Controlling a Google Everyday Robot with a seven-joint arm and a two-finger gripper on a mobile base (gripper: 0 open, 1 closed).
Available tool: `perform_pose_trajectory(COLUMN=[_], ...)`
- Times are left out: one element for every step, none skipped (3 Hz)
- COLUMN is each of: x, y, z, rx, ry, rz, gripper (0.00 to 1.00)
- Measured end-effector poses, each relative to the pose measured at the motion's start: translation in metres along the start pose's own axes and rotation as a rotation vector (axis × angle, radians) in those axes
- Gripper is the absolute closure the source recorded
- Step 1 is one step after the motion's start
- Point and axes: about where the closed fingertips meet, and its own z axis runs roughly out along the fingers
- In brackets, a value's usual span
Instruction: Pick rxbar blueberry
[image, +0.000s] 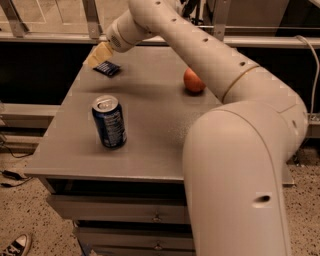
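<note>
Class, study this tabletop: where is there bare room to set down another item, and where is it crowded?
Largest bare patch on the table: between the soda can, the apple and the front edge. A strip lies between the can and the rxbar blueberry. Crowded: the far-left corner, where the gripper is beside the bar; the arm hides the right side.

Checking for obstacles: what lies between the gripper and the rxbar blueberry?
Nothing shows between them in the camera view; the gripper is right beside the rxbar blueberry.
</note>
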Motion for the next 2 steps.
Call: perform_pose_trajectory(x=[0.013, 0.031], y=[0.001, 0.000], z=[0.035, 0.056], rx=[0.005, 0.012], ry=[0.020, 0.040], rz=[0.043, 0.076], gripper=[0.00, 0.00])
